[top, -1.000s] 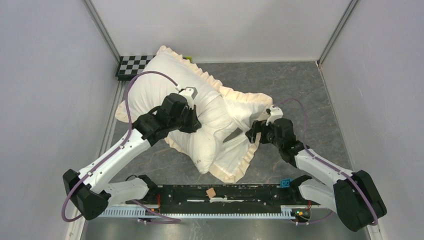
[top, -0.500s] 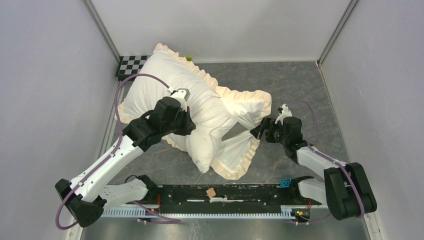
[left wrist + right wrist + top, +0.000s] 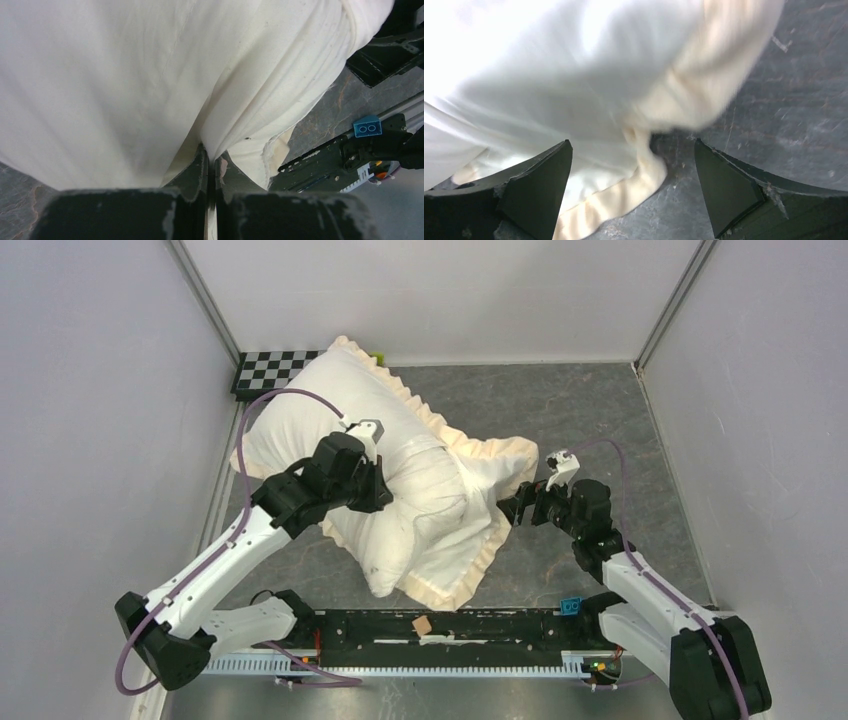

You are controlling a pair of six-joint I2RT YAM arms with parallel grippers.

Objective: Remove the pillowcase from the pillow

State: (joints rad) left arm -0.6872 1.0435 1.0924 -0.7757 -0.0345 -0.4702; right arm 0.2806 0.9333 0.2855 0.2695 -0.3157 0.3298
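The pillowcase (image 3: 470,490) lies cream side up across the middle of the table, its ruffled frill (image 3: 500,455) along the right and near edges; no grey face shows. The pillow is mostly inside it; a plump plain white end (image 3: 380,560) bulges at the near left. My left gripper (image 3: 385,490) is shut on a fold of white pillowcase fabric near the middle, and the pinch also shows in the left wrist view (image 3: 211,155). My right gripper (image 3: 512,508) is open at the right frilled corner. In the right wrist view the frill (image 3: 644,175) lies between the spread right gripper (image 3: 632,145) fingers.
A checkerboard (image 3: 270,370) and a small green item (image 3: 378,358) sit at the far left behind the pillow. A black rail (image 3: 450,625) with a blue brick (image 3: 571,606) runs along the near edge; the brick also shows in the left wrist view (image 3: 367,126). Grey walls enclose the table.
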